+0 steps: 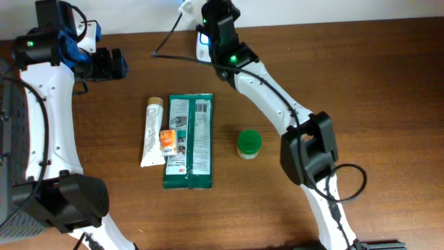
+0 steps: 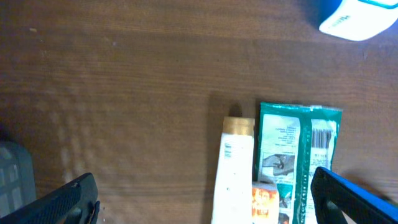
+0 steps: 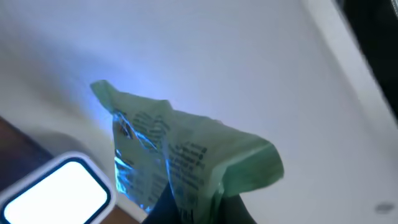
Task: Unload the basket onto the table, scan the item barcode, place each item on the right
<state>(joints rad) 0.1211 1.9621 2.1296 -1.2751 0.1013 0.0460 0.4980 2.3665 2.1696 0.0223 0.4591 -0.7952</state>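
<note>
- We see the right gripper closed on a small green packet, pinched at its lower edge; the packet stands up out of the jaws, crumpled, with its printed side to the wrist camera
- Blue light falls on the packet's lower left; the scanner sits just beside it with its white face lit; we cannot tell whether the two touch
- From overhead the right arm reaches to the far edge of the table, its wrist over the scanner; the packet itself is hidden there
- Left gripper hangs at the far left with jaws wide apart and nothing between them; it is well apart from the scanner
- Mid-table lies a large green pouch, flat, with a barcode at its far right corner; a white tube lies along its left side, gold cap away from us
- A small orange sachet rests across the tube and the pouch
- A green-lidded jar stands upright to the right of the pouch, apart from it
</note>
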